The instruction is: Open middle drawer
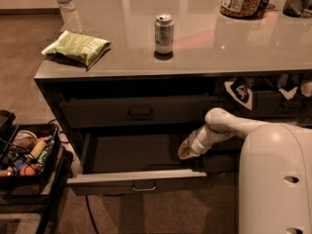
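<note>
The middle drawer (131,155) is seen at the lower centre of the frame, drawn well out from the cabinet, so that its dark inside is laid bare and its pale front edge is presented toward the camera. Its small pull handle (144,185) is left untouched at the centre of the front. The drawer above (97,112) is shut flush.

The gripper (185,151) is placed inside the open drawer, toward its right side and low over the floor; it is pressed together. The white arm (229,126) is reached in from the right of the frame, bent downward at the wrist. It is judged that the drawer is being worked from within rather than by the handle, which would explain why the tool is set behind the front panel. The opening is judged to be nearly complete.

On the countertop (219,48) a can (164,33) is stood upright at the upper centre, with a green snack bag (78,47) laid flat near the left edge. Both are kept well apart from the arm, so no disturbance to them is expected.
</note>
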Robot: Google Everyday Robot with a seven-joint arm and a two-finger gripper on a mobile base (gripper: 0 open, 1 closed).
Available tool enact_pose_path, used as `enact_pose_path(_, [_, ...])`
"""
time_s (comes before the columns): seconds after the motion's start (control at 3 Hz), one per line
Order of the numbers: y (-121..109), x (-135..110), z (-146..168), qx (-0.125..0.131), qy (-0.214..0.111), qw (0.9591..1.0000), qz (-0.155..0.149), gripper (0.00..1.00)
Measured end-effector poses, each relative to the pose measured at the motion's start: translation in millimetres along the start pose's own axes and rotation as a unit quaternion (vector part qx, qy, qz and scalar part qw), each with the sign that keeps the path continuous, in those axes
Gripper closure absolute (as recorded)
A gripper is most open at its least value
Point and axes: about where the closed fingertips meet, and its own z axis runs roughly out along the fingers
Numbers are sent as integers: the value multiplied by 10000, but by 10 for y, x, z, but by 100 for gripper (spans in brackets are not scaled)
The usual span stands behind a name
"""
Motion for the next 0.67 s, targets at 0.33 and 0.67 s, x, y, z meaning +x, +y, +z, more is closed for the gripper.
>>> enact_pose_path(0.33, [236,-16,15,-341,33,9990,293,100])
enact_pose_path(0.67, [503,-127,-14,-457,-163,9967,645,100])
